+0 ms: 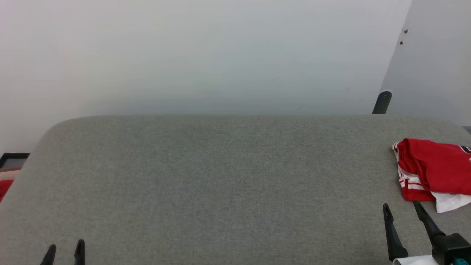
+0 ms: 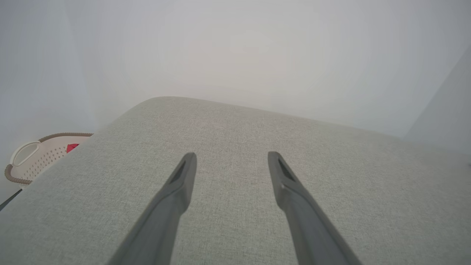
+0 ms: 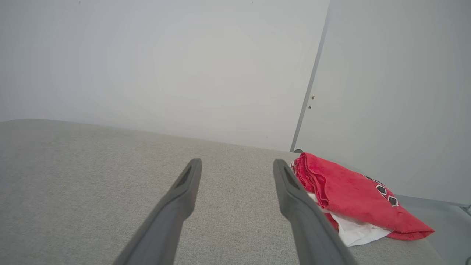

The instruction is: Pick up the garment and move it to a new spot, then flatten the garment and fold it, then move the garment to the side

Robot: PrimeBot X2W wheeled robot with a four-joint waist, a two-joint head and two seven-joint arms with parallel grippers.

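Both arms hang over the grey worktop [image 1: 220,176] with nothing in them: the right gripper [image 1: 401,205] stands spread wide above the near right corner, and the left gripper [image 1: 66,244], equally released, sits at the near left, well apart from the work. The garment [image 1: 438,167] lies against the right edge, just ahead and to the right of the right gripper's tips, near them but not touching. We judge the right arm far the nearer, and any reach would go forward and outward to the right. The bundle's rolled red edge faces the middle of the worktop and runs from near to far. Its length seems to stretch toward the right edge, where the head view cuts it off. It is a rumpled, doubled-over heap, not a flat sheet: red body on top, a white sleeve poking out at the near side, striped red-and-white trim along the left fold, and scraps of black, white-outlined print on the far right. Beyond the left edge we make out a pale basket [image 2: 36,158] with a bit of red in it. Whether the garment awaits pickup or has been set aside, we cannot tell.
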